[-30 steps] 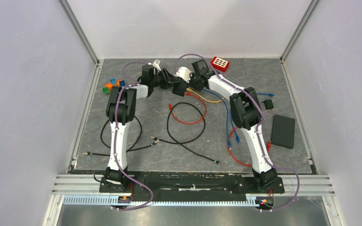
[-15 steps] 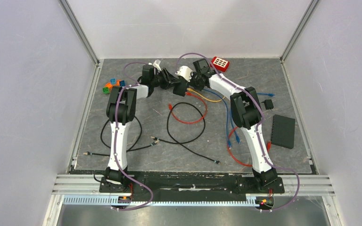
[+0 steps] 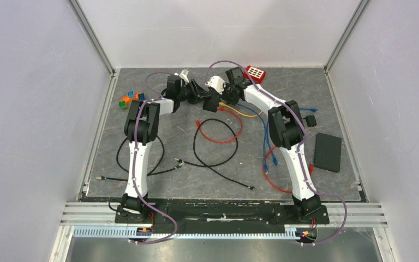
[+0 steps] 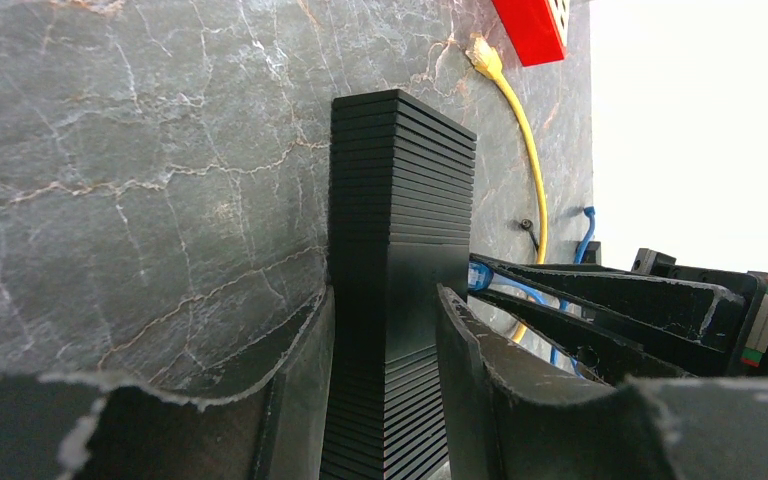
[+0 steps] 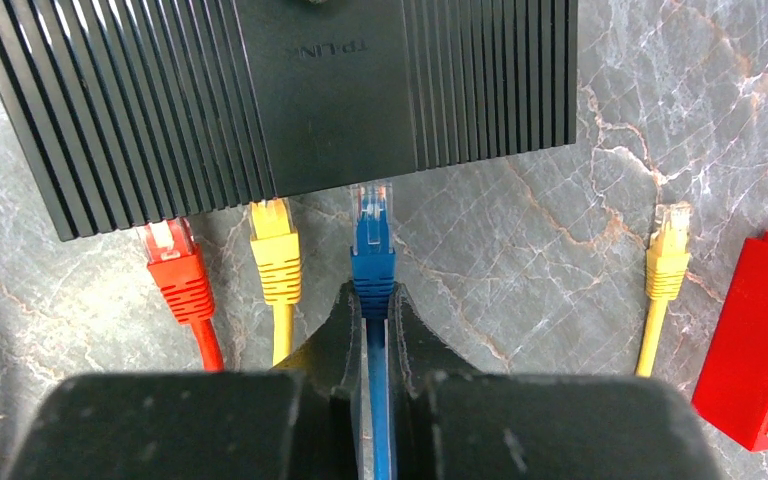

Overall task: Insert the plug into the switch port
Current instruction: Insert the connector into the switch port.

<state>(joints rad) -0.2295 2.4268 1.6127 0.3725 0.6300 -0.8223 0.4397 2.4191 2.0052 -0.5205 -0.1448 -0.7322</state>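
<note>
While your right gripper [image 5: 373,305] presses its black fingers together on the blue plug [image 5: 372,250], just behind its ribbed boot, the plug's clear tip meets the port edge of the switch [image 5: 320,90]; you cannot tell whether it is seated. The switch is a flat black plastic box, finely ribbed on either side of a smooth middle band. A red plug [image 5: 175,265] and a yellow plug [image 5: 277,250] stand at the same edge, left of the blue one. Your left gripper [image 4: 385,300] clamps the switch between its ragged-edged fingers. A loose yellow plug [image 5: 668,255] and a glossy red block [image 5: 760,340] lie to the right on the veined, marble-grey table [image 5: 560,250].
</note>
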